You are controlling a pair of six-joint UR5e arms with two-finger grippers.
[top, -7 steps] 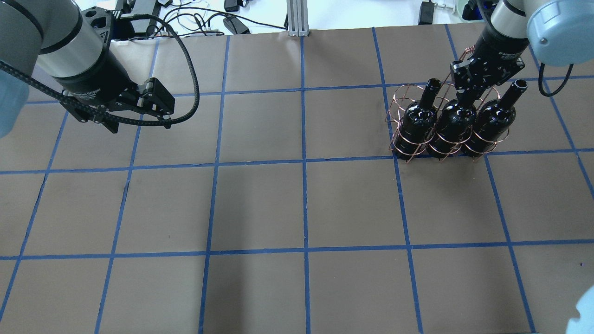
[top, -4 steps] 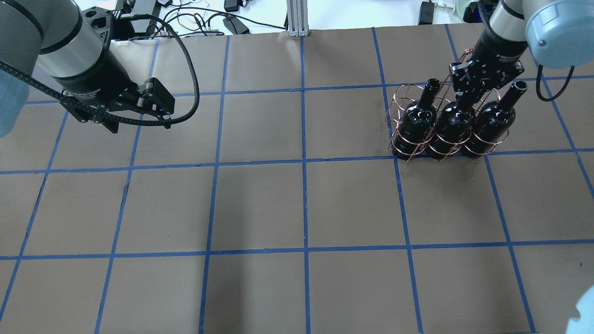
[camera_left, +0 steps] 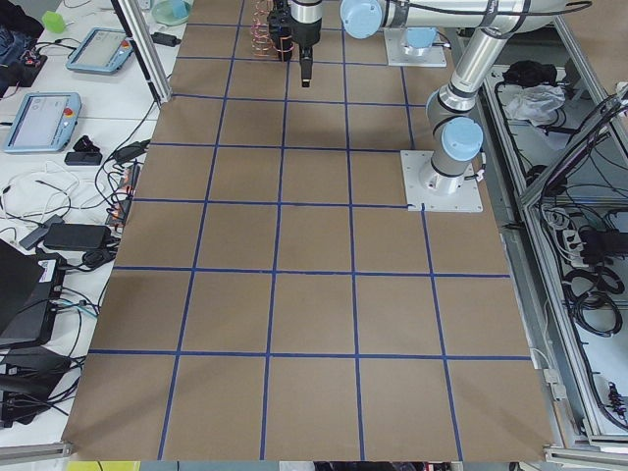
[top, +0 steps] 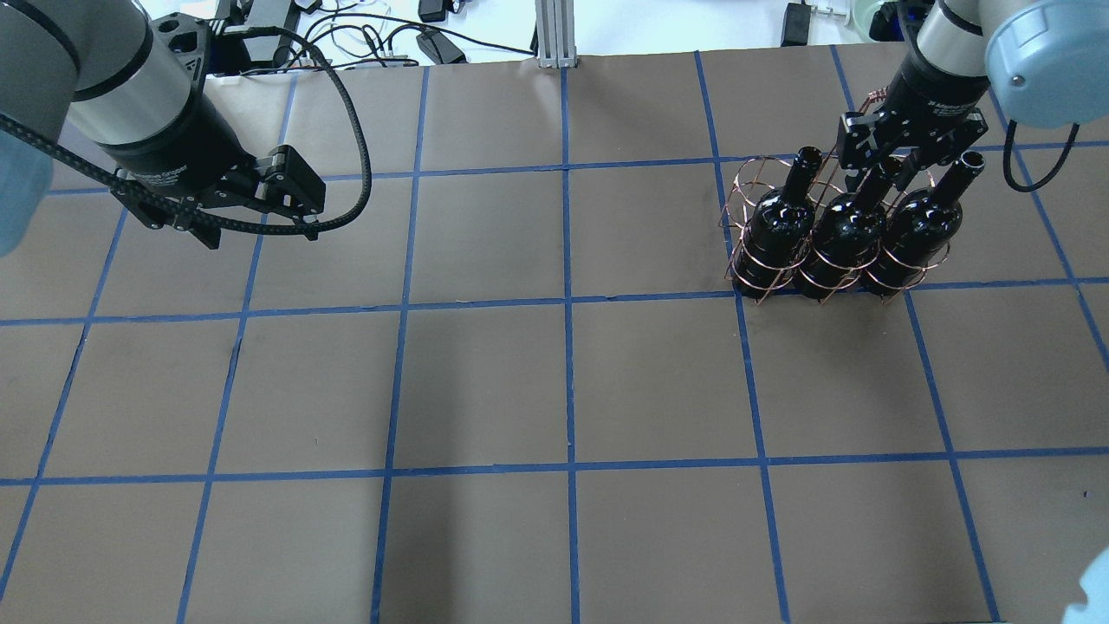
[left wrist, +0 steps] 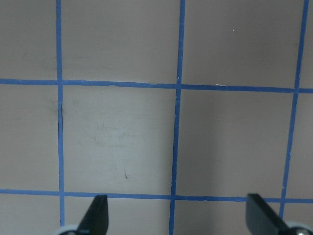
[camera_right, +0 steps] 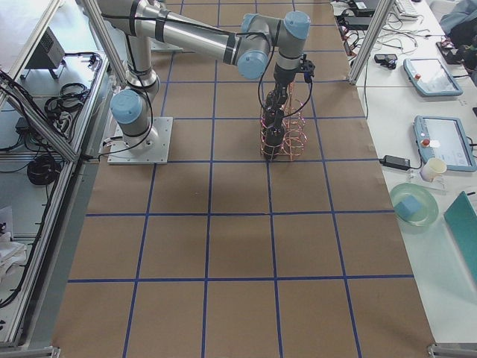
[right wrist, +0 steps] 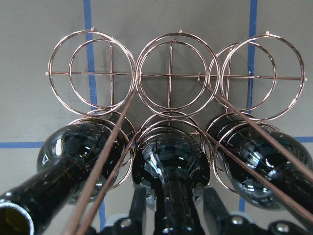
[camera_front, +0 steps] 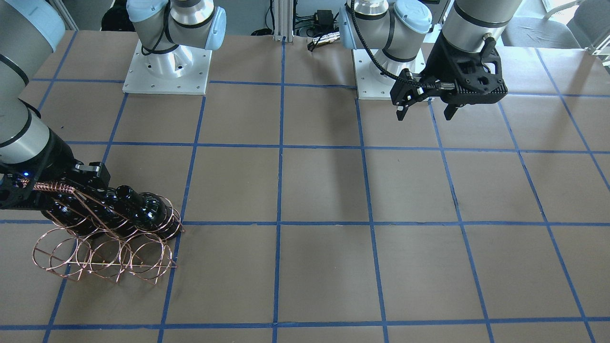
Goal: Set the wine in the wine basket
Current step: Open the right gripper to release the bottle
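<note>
At the bench's far right corner, the wine basket (right wrist: 170, 74) held three upright bottles. The middle wine (top: 847, 227) rose neck-first between the right gripper's (top: 878, 178) spread fingers (right wrist: 139, 208), seemingly unpinched. The left gripper (left wrist: 179, 210) hung spread, well apart.

Dark bottles (camera_front: 145, 212) in copper wine basket (camera_front: 95, 263), left gripper (camera_front: 425, 113) fingers apart
</note>
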